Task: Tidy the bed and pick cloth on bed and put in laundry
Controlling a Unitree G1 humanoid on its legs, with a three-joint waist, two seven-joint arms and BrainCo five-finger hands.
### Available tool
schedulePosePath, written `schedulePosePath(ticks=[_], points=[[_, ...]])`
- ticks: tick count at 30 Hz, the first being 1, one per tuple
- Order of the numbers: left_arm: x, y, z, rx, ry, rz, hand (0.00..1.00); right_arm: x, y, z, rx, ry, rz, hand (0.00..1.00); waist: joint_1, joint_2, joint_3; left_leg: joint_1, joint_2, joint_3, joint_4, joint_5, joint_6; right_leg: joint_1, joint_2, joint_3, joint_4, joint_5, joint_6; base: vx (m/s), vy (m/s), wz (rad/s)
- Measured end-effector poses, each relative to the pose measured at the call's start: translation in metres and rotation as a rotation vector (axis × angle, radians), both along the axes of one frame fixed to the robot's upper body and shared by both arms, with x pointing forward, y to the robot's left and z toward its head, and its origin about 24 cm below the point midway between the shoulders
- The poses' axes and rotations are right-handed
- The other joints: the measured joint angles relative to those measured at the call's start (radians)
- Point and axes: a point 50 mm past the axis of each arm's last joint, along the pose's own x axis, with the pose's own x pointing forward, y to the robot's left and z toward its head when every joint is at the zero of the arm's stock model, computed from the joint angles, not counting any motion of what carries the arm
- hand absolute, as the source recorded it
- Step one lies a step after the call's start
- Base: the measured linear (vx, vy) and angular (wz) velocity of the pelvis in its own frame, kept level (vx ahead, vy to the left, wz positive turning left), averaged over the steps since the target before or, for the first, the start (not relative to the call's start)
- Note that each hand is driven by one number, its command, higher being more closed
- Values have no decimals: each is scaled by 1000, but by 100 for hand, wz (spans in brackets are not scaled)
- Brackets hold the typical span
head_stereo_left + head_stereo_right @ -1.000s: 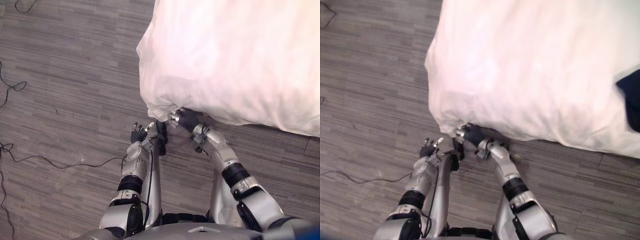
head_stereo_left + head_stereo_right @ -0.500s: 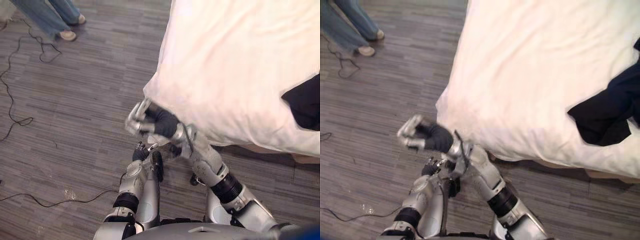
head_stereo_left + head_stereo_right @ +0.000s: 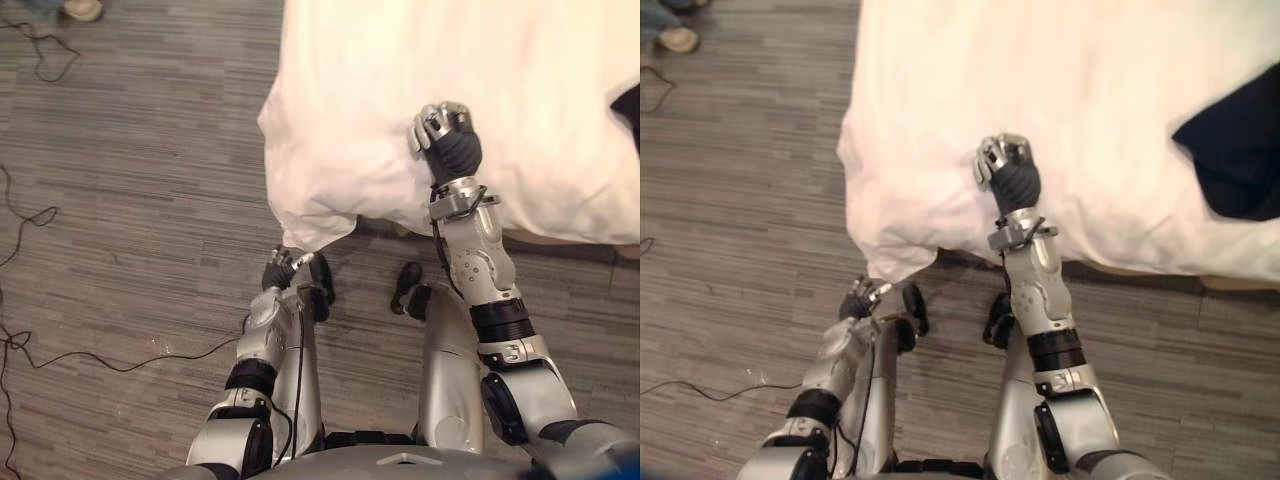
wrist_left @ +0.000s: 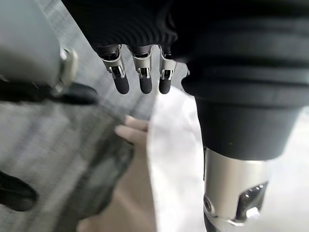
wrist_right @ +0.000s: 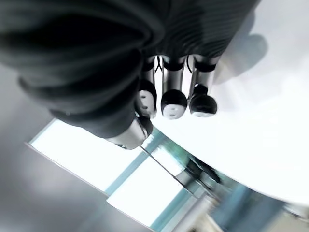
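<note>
A white duvet (image 3: pixel 470 90) covers the bed, and its corner (image 3: pixel 310 225) hangs down toward the grey floor. A dark cloth (image 3: pixel 1240 150) lies on the duvet at the far right edge. My right hand (image 3: pixel 446 138) is raised over the duvet near its front edge. Its fingers (image 5: pixel 174 101) are curled into a fist with nothing in them. My left hand (image 3: pixel 285 272) hangs low beside the hanging corner, apart from it. Its fingers (image 4: pixel 140 79) are relaxed and hold nothing.
The bed's front edge runs across the right half of the view, with grey plank floor (image 3: pixel 130 200) to the left and below it. A person's shoe (image 3: pixel 678 38) stands on the floor at the far upper left.
My right hand has swung from beside the bed's corner up and rightward over the duvet. The left hand has stayed low. The camera has shifted, so the whole scene sits differently.
</note>
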Motion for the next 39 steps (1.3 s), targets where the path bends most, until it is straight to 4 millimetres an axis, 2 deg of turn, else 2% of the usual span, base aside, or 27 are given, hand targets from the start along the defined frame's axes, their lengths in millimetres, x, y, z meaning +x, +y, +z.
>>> schedulePosePath(ticks=[1,4,5,6,7,8,9,10,12,13,14,16,17,20,21,23,27,29,31,33,34,36,39], points=[[0,1,1,3,5,10,0,-3,-10,-3,53,-7,-11,100,0,-3,2,-1,9,2,13,-8,-2,2,7,2,-2,1,0,-52,10,-22],[-5,5,-5,13,40,28,0,-21,-57,-35,210,18,-124,100,-2,-17,10,32,20,15,17,-21,2,39,21,12,-28,10,13,-28,32,-21],[-8,8,-8,21,53,36,0,-30,-72,-49,258,38,-166,100,-2,-23,10,51,27,25,14,-26,3,55,32,20,-44,16,16,-2,46,-39],[-13,14,-13,38,73,48,0,-43,-93,-77,306,110,-244,100,-4,-36,8,86,32,44,1,-35,5,79,41,37,-66,23,18,14,43,-39],[-16,17,-15,41,81,59,0,-51,-104,-94,326,160,-289,100,-8,-41,9,104,33,53,-8,-40,4,93,44,42,-77,26,20,43,71,-39],[-21,22,-19,44,96,83,0,-73,-121,-128,343,266,-374,0,-17,-47,9,143,31,67,-28,-48,2,123,47,51,-99,30,25,74,72,-29],[-27,27,-23,44,111,103,0,-96,-131,-154,347,350,-432,0,-27,-49,8,185,29,82,-49,-51,1,158,49,57,-120,33,29,93,71,-29],[-30,29,-25,47,121,109,0,-108,-135,-165,342,387,-455,0,-33,-50,8,210,28,90,-61,-53,0,177,49,59,-130,33,31,87,40,-30],[-44,40,-36,70,157,118,0,-146,-141,-196,288,523,-484,0,-61,-66,-3,316,20,126,-120,-54,-6,256,56,79,-173,36,37,130,12,-34],[-48,42,-38,72,164,115,0,-153,-141,-201,269,550,-483,0,-63,-72,-8,344,20,137,-136,-54,-11,277,60,86,-184,37,38,180,-19,-33],[-60,45,-48,66,193,104,0,-177,-142,-219,212,647,-487,0,-65,-78,-59,401,19,149,-180,-51,-23,329,71,86,-221,42,44,142,-28,-20],[-68,46,-55,66,216,91,0,-188,-140,-230,176,708,-480,0,-63,-82,-100,435,16,153,-211,-47,-29,359,76,84,-243,41,41,178,-33,-8],[-81,50,-66,60,256,97,0,-197,-136,-240,116,775,-458,0,-60,-86,-138,491,12,161,-251,-41,-36,409,81,80,-270,39,39,227,-37,-5],[-110,55,-88,30,357,116,0,-209,-130,-258,15,901,-431,0,-59,-77,-204,593,-2,168,-326,-31,-43,506,83,66,-326,35,38,216,-12,4],[-125,57,-98,12,403,124,0,-214,-125,-268,-36,970,-403,0,-56,-68,-240,637,-10,167,-364,-18,-55,548,81,57,-353,36,38,263,21,14],[-144,58,-108,30,461,103,0,-221,-113,-280,-47,1034,-359,0,-52,-62,-283,674,-21,169,-393,-13,-58,579,79,55,-372,36,38,237,32,10],[-176,54,-123,101,559,44,0,-228,-84,-298,-103,1130,-227,0,-48,-45,-304,749,-24,195,-396,-14,-60,667,77,54,-401,36,38,129,40,-1],[-189,49,-129,155,602,-2,0,-227,-66,-304,-138,1159,-142,0,-47,-44,-307,763,-15,196,-339,-22,-60,692,80,73,-412,33,42,8,39,-32],[-196,39,-133,152,624,-22,0,-228,-55,-308,-160,1175,-80,0,-28,-42,-313,760,-5,171,-263,-27,-53,699,90,128,-424,30,52,-42,52,-69],[-203,34,-135,141,632,-22,0,-234,-51,-313,-176,1208,-50,0,-25,-30,-331,751,-6,89,-230,-43,-50,694,115,186,-445,26,76,-22,83,-87],[-204,31,-137,132,639,-25,0,-237,-47,-315,-194,1224,-27,0,-26,-17,-347,748,-13,39,-222,-51,-49,679,130,227,-452,32,86,-30,120,-94],[-208,27,-139,125,649,-18,0,-242,-43,-319,-234,1249,0,0,-24,-10,-365,759,-37,-41,-231,-60,-46,656,154,306,-468,48,98,-15,115,-111],[-217,21,-143,122,686,-24,0,-243,-44,-319,-338,1253,14,0,-31,-3,-399,813,-74,-82,-301,-66,-44,633,171,402,-509,91,97,8,115,-123]])
